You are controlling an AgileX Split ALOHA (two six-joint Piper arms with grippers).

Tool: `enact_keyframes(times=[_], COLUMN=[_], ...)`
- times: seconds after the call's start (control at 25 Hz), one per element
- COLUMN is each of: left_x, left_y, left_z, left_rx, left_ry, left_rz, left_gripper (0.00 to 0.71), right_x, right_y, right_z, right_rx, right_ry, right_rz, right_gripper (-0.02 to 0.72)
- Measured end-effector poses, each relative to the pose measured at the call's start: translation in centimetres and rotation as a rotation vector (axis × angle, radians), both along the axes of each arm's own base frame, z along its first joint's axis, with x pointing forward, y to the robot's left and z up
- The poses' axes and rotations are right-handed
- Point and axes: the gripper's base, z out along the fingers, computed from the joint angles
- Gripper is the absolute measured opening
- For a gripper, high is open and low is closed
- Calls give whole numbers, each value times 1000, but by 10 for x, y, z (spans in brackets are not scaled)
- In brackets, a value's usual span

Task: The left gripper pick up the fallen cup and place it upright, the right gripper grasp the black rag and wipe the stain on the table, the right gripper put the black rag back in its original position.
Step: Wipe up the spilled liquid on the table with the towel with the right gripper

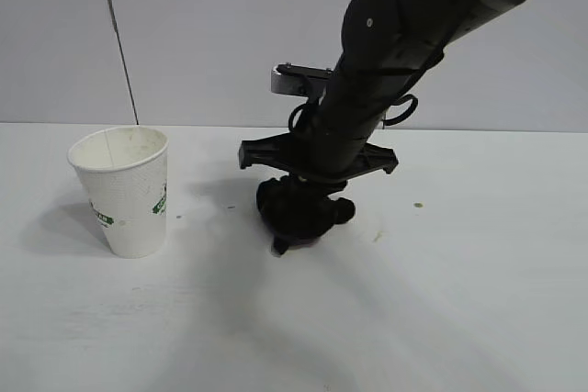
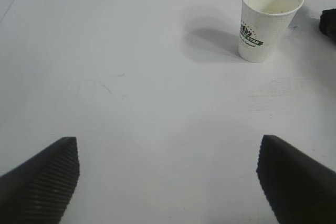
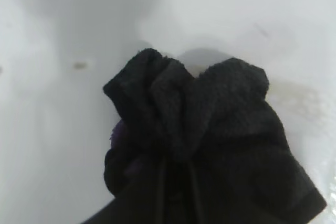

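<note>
White worktop [image 1: 478, 319] carries the cup [image 1: 124, 190], upright. To the cup's right, the right gripper [image 1: 299, 218] presses the black rag [image 1: 299, 211] down, fingers apparently clamped on it. Well back from the cup, the left gripper [image 2: 168, 174] hovers, fingers [image 2: 44, 179] spread wide, empty.

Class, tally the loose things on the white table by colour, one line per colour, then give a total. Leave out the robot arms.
White: 1, the cup, standing upright.
Black: 1, the black rag, bunched under the right end effector, which is closed on it.
Total: 2
</note>
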Motion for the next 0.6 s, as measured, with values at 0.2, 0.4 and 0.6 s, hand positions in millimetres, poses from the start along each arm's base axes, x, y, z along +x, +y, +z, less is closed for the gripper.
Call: enact_keyframes(times=[0.2, 0.4, 0.6], left_x=[0, 0, 0], left_y=[0, 0, 0], left_z=[0, 0, 0], left_rx=[0, 0, 0], left_ry=[0, 0, 0], left_rz=[0, 0, 0], left_gripper=[659, 659, 659], right_x=[3, 13, 24], right_y=[11, -7, -40], right_z=[-4, -11, -12], right_rx=[56, 50, 22], right_ry=[-66, -46, 21], right_rz=[-14, -63, -131], right_gripper=[29, 29, 29])
